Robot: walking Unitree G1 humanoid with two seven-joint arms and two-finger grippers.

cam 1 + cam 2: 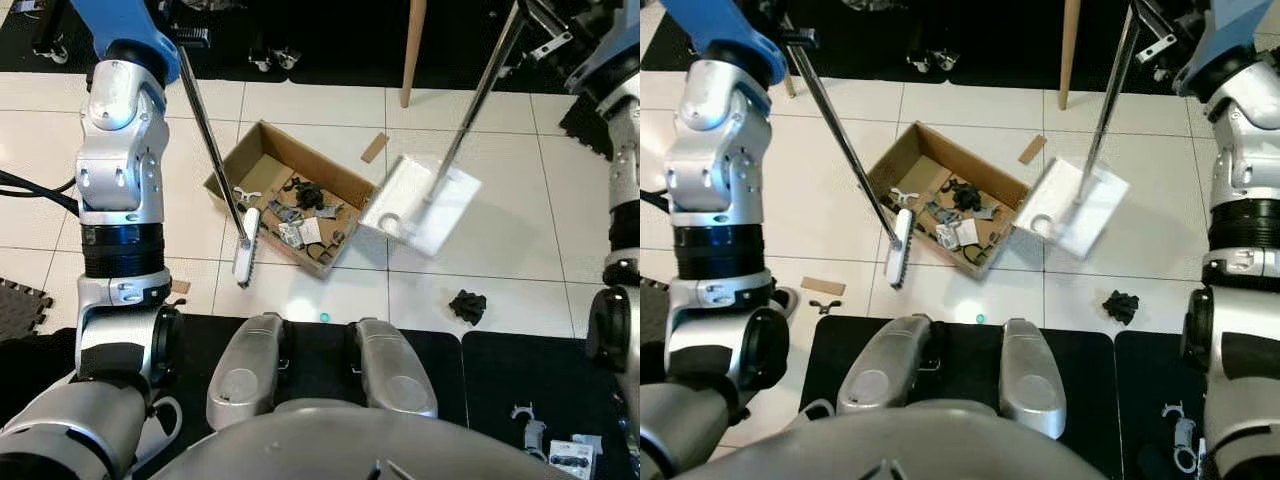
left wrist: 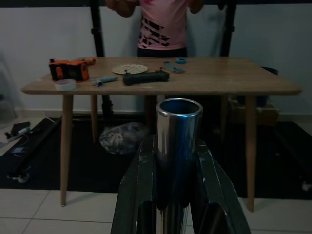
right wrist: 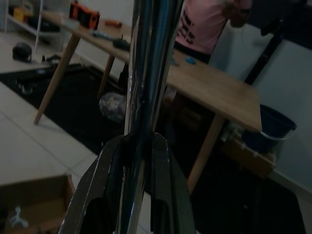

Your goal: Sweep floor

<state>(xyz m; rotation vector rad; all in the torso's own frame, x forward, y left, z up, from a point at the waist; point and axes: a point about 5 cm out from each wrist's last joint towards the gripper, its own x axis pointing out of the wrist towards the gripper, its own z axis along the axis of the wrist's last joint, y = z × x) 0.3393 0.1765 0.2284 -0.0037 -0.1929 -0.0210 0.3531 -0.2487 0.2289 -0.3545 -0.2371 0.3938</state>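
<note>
The floor is white tile, with black mats along the top and bottom of the frame. At the centre, an open cardboard box holds debris. The left gripper is closed around the broom handle, its head at the box's lower edge; the right gripper clamps the white dustpan handle, right of the box.

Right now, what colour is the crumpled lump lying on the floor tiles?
Black; the crumpled lump shows best in the left eye view.

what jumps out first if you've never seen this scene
The cardboard box of scraps, sitting mid-floor on the white tiles. Each gripper clamps a metal pole: the left gripper holds the broom, whose head is at the box's near edge, and the right gripper holds the white dustpan, tilted at the box's right side. A black scrap lies on the tiles nearer the robot.
</note>
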